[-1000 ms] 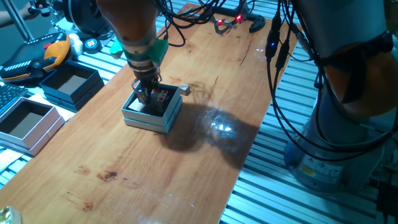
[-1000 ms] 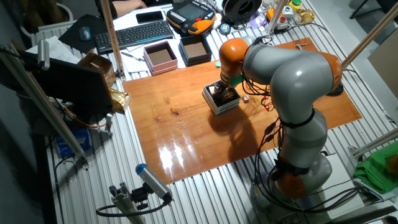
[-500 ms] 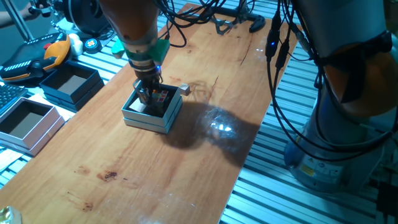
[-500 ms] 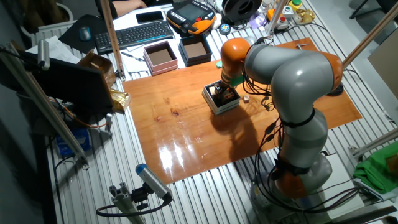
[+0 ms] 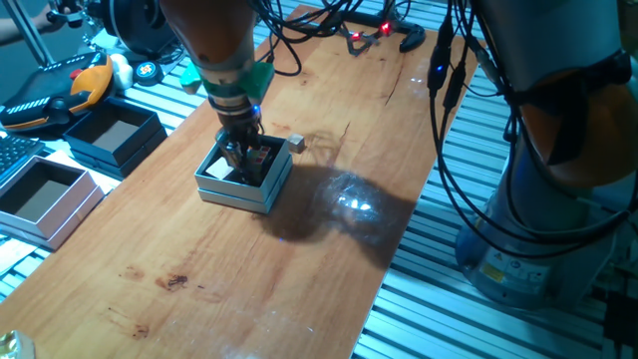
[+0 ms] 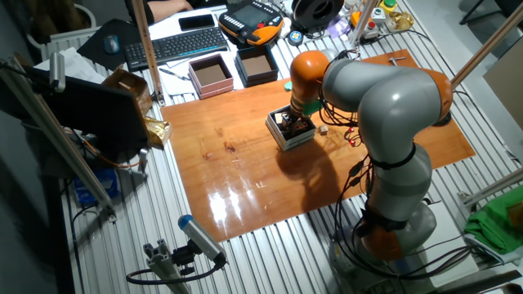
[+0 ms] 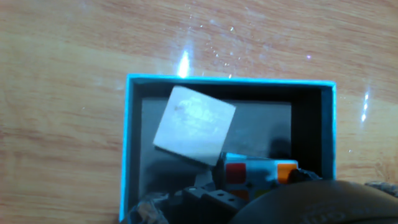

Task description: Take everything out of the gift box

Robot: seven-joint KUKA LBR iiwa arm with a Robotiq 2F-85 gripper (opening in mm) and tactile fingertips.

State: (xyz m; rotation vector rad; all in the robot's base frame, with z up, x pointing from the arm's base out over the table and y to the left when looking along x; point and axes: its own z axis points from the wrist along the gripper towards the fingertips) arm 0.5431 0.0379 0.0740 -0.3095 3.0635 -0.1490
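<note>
Inside the gift box (image 5: 239,186), the hand (image 5: 243,158), grip unclear, meets the puzzle cube (image 7: 254,175).

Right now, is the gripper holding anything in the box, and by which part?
Cannot be told. The gripper is down inside the gift box at the puzzle cube, but its fingertips are hidden.

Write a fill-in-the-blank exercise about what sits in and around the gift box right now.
1. The tool reaches down into the small pale grey-blue gift ___.
2. The plain pale grey cube lies ___ that gift box.
3. The tiny pale grey block rests on the wooden ___, outside the gift box.
4. The multicoloured puzzle cube lies ___ the grey cube.

Missing words: box; inside; table; beside
</note>
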